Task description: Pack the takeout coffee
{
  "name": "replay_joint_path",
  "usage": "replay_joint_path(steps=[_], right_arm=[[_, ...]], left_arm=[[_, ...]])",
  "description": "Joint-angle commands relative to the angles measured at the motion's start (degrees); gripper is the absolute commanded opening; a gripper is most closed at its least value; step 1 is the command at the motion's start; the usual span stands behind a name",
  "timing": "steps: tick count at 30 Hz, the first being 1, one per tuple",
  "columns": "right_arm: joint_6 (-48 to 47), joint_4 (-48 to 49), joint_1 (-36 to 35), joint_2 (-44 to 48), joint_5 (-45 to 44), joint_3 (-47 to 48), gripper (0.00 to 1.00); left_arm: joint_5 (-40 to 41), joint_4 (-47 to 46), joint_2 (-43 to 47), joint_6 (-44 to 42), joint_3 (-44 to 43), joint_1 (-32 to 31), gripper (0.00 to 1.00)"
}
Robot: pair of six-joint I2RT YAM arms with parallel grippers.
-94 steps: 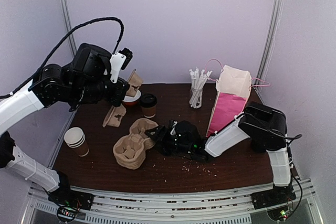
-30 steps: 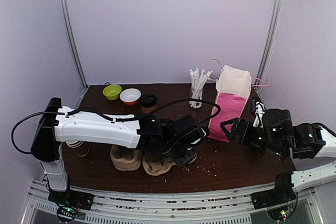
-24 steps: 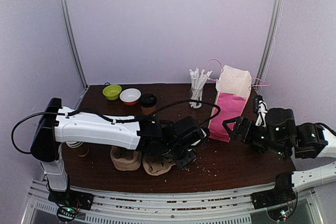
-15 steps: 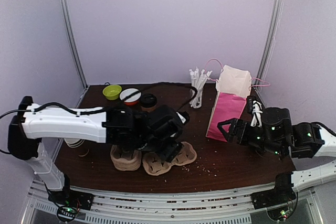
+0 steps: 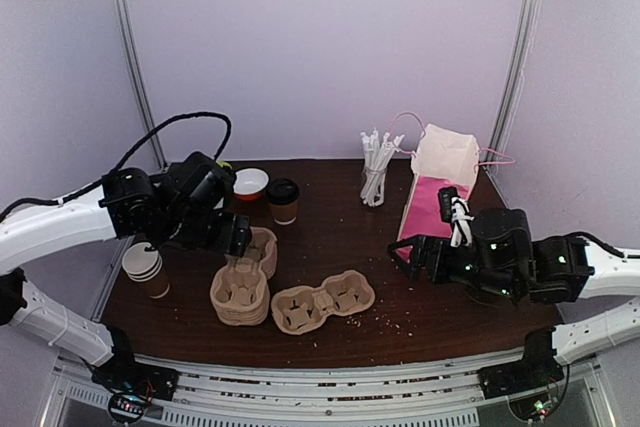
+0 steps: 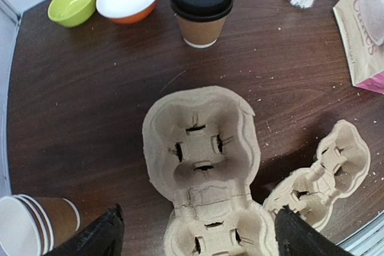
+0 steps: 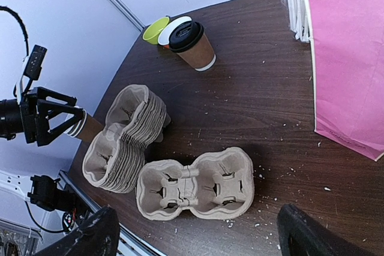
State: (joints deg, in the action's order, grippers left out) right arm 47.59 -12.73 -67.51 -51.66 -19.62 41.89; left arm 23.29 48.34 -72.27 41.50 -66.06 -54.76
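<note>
Pulling back from the single carrier (image 5: 322, 304) it just laid down, the left gripper (image 5: 238, 235) hangs spread — the right gripper (image 5: 405, 257) too — so the stack of carriers, beside the single one, looks next.

We see the coffee cup (image 7: 193, 45) upright on the dark table (image 7: 264, 118), black lid on, just beside a green bowl (image 7: 153, 30) and a white bowl (image 7: 173, 26). Nearer to us, 1 loose cup carrier (image 7: 195, 185) with 2 rounded halves lies flat beside a stack of carriers (image 7: 125, 139), and a pink bag (image 7: 348, 52) fills the right edge. The fingers (image 7: 90, 235) of the right gripper (image 7: 198, 209) sit wide apart at the bottom corners.
</note>
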Motion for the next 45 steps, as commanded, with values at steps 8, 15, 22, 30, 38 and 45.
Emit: replay_joint_path(steps=[8,15,22,30,38,45], right_arm=[[-2.0,6.0,-0.2,-2.7,3.4,-2.4,0.94],[-2.2,6.3,-0.3,-2.3,3.3,-3.5,0.94],[-2.5,6.8,-0.2,-2.8,3.5,-3.4,0.94],[-2.5,6.8,-0.2,-2.9,3.3,-3.7,0.94],[-2.9,6.7,-0.2,-3.3,3.1,-3.4,0.94],[-2.9,7.1,-0.1,-3.7,2.9,-3.6,0.94]], left_arm=[[-5.3,0.7,-9.0,1.4,1.9,1.2,0.98],[-5.9,-1.0,-12.4,0.9,3.2,1.2,0.98],[-6.3,-2.8,-15.0,0.5,0.9,1.2,0.98],[-6.2,-3.5,-18.1,-0.1,1.2,1.6,0.98],[-5.8,-4.8,-14.6,-0.7,4.8,4.9,0.83],[-8.5,-9.0,-10.4,-3.6,9.6,12.7,0.73]])
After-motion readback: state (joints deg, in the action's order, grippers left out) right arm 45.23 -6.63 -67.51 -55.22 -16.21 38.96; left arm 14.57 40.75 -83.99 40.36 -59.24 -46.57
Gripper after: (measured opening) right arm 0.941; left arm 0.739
